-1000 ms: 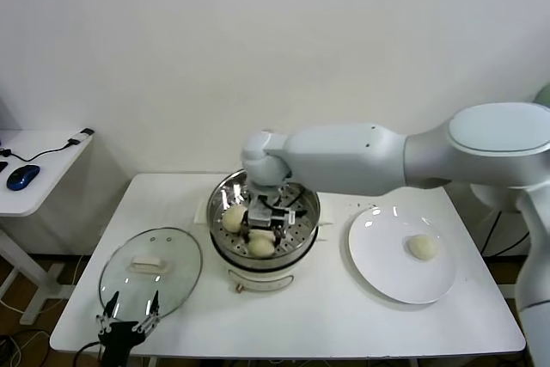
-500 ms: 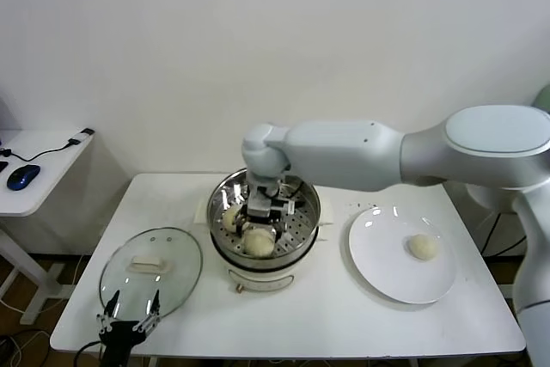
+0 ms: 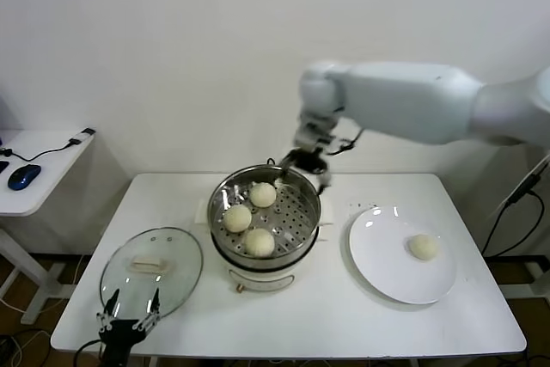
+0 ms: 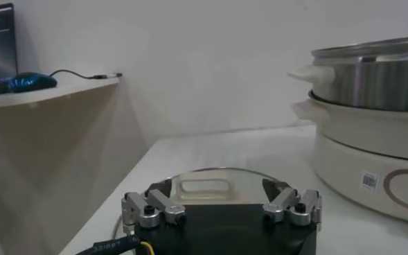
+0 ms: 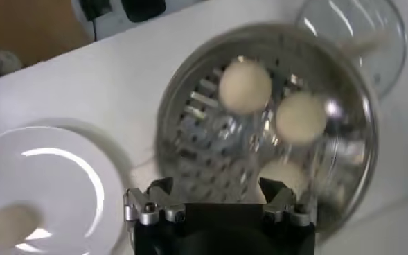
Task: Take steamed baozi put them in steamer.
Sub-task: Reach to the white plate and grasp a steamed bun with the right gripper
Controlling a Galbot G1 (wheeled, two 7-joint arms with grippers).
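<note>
The steel steamer [image 3: 294, 212] stands mid-table with three cream-white baozi on its tray, at the back [image 3: 262, 194], the left [image 3: 237, 217] and the front [image 3: 259, 242]. A fourth baozi [image 3: 422, 247] lies on the white plate [image 3: 387, 272] to the right. My right gripper [image 3: 305, 161] hangs open and empty above the steamer's back right rim. In the right wrist view the right gripper [image 5: 216, 187] is over the steamer [image 5: 190, 132], which holds the three baozi [image 5: 245, 85]. My left gripper [image 3: 129, 315] is parked open at the front left.
A round glass lid [image 3: 150, 270] lies left of the steamer, just beyond the left gripper [image 4: 217, 186]. The lid [image 4: 204, 181] and the steamer's side [image 4: 370, 76] show in the left wrist view. A side table with a blue mouse [image 3: 21, 176] stands at the far left.
My right gripper has lifted out of the steamer and moved up to the back right, leaving a third baozi on the tray. The left arm has not moved.
</note>
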